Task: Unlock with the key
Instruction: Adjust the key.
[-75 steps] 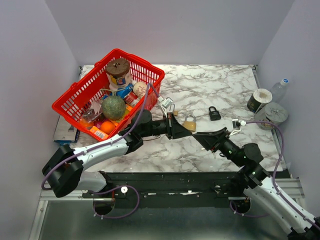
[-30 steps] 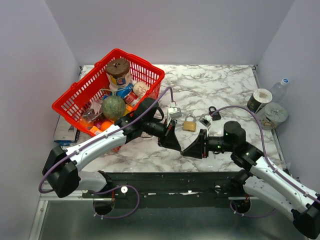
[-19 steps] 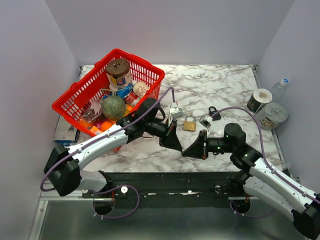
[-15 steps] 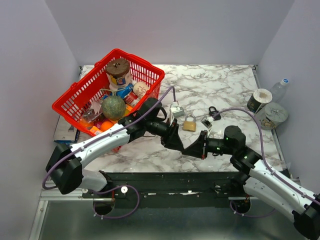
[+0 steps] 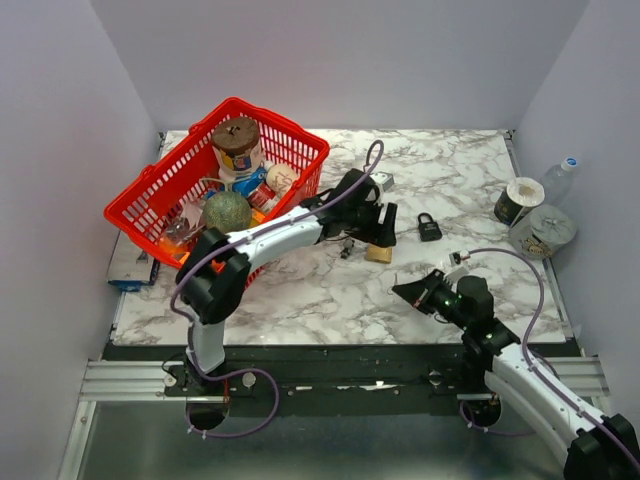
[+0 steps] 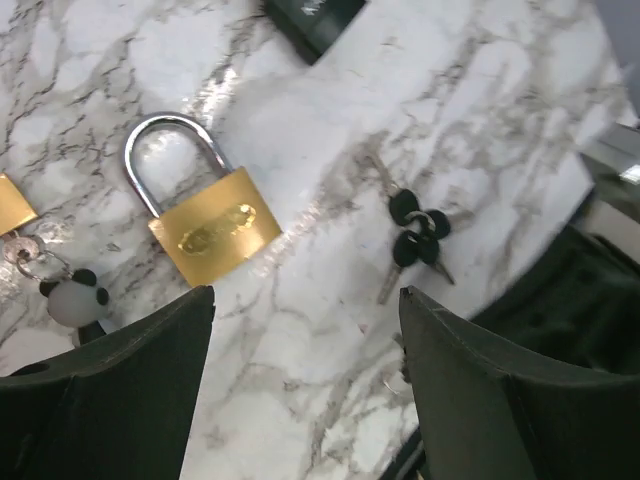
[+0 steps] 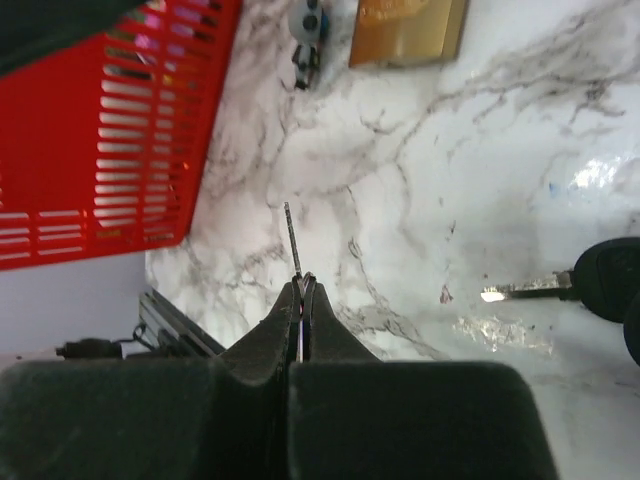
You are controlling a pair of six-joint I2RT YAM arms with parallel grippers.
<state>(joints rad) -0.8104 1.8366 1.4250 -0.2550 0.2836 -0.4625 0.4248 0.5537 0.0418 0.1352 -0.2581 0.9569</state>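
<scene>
— Left wrist view: where do we see the shiny brass padlock (image 6: 210,225)?
— Flat on the white marble table (image 6: 480,90), just past our left gripper (image 6: 305,295), whose jaws stand wide apart. Black-headed keys (image 6: 415,235) lie to its right. Our right gripper (image 7: 298,288) pinches a thin silver metal strip (image 7: 292,235).

Red basket (image 5: 280,124) sits at the far left of the marble worktop (image 5: 440,170), packed with stuff: a tin with a brown lid (image 5: 237,140) standing at its far end, a green ball (image 5: 226,212) nearer, and a small white round thing (image 5: 278,178) just right of the tin. A flat blue-and-white thing (image 5: 130,270) pokes out from under the basket's left side. Off the right edge there's a clear bottle (image 5: 556,183), a roll of tape (image 5: 519,200) just beside it, and a grey roll (image 5: 543,230) a bit nearer.
</scene>
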